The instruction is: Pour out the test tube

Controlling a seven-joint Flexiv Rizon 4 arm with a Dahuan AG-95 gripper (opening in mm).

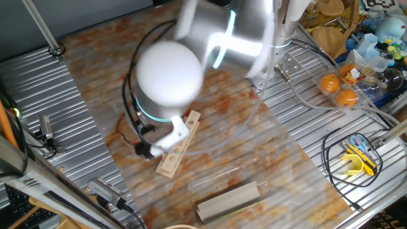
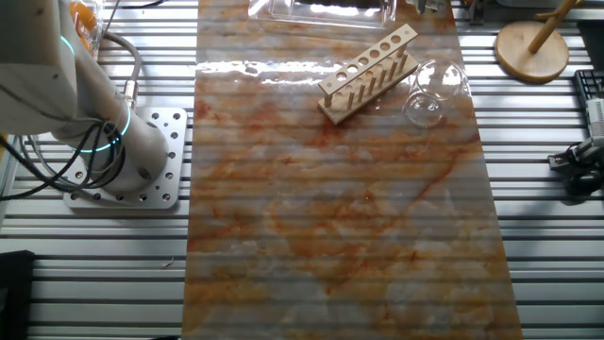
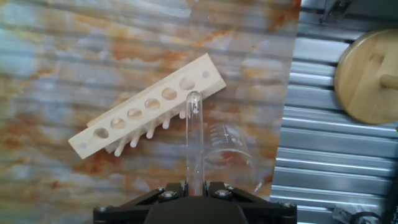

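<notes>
Hand view: jaws closed narrow on the test tube (image 3: pixel 193 140), gripped at its lower end; the tube runs straight out toward 12 o'clock, rounded tip over the wooden test tube rack (image 3: pixel 147 107). Whether the tube holds any liquid cannot be told. The gripper (image 3: pixel 194 186) shows as two black fingers and a dark housing at the bottom edge.

The glass beaker (image 3: pixel 231 157) lies just beside the tube at about 4 o'clock, partly below the rack's right end. In the other fixed view the beaker (image 2: pixel 435 92) sits near the rack (image 2: pixel 368 74) toward the 1 o'clock part of the marbled worktop (image 2: pixel 330 208).

One fixed view: the arm is motion-blurred but the gripper is still visible; rack (image 1: pixel 179 144) beneath it.

Risks, as judged:
- Tube tip is over the rack, not the beaker mouth. Tilting from here would likely spill onto the rack or worktop.
- Grip is on smooth glass at one end only; a quick wrist roll could let the tube slide or pivot in the jaws.
- Beaker appears light and stands close to the rack; a nudge from the tube could tip or roll it.
- Clear glass against clear glass makes the rim hard to judge.
</notes>
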